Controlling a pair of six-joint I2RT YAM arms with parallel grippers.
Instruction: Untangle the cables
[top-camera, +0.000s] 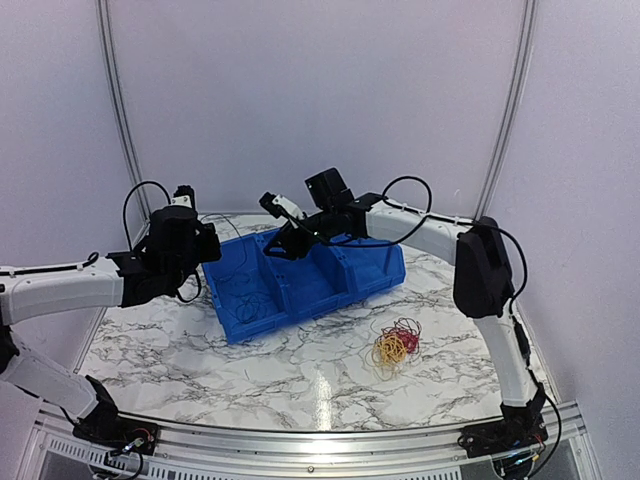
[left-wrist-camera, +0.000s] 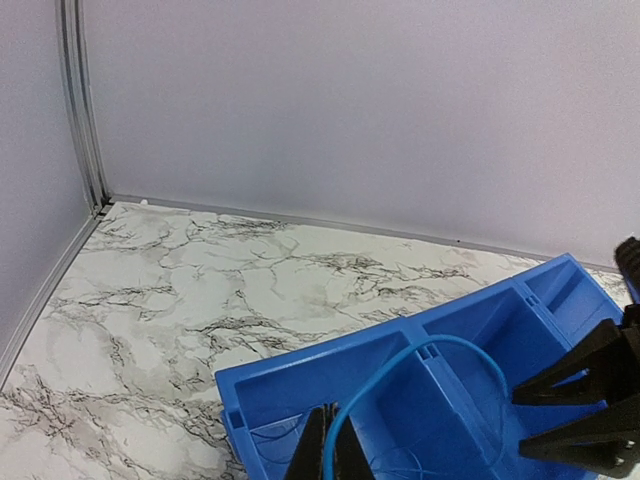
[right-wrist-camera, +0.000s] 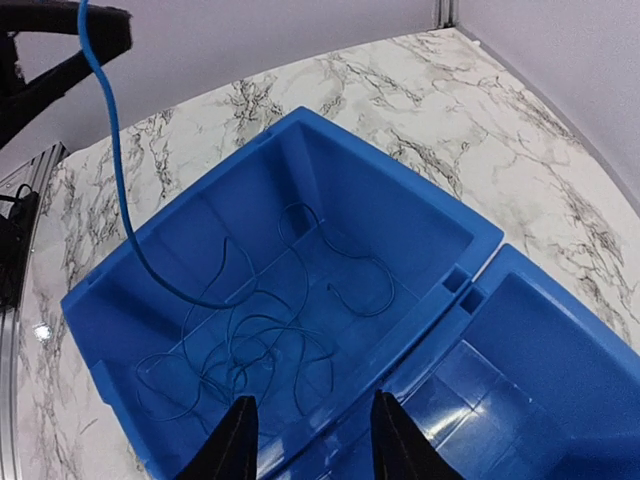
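Observation:
A light blue cable (left-wrist-camera: 434, 339) rises from my left gripper (left-wrist-camera: 328, 412), which is shut on it, and arcs over the blue bin (left-wrist-camera: 300, 365). In the right wrist view the same cable (right-wrist-camera: 112, 130) hangs from the left gripper's fingers (right-wrist-camera: 100, 20) down into the bin's compartment, where several thin dark blue cables (right-wrist-camera: 300, 330) lie in loose loops. My right gripper (right-wrist-camera: 312, 396) hovers open above that compartment with nothing between its fingers. From above, the right gripper is over the bin (top-camera: 290, 318) and the left one is beside its left edge. A red and yellow cable bundle (top-camera: 395, 343) lies on the table.
The blue bin has several compartments and sits slanted mid-table on the marble top (top-camera: 200, 350). Its divider wall (right-wrist-camera: 460, 300) runs just right of my right gripper. White walls with a metal rail (left-wrist-camera: 80, 110) close in the back and left sides.

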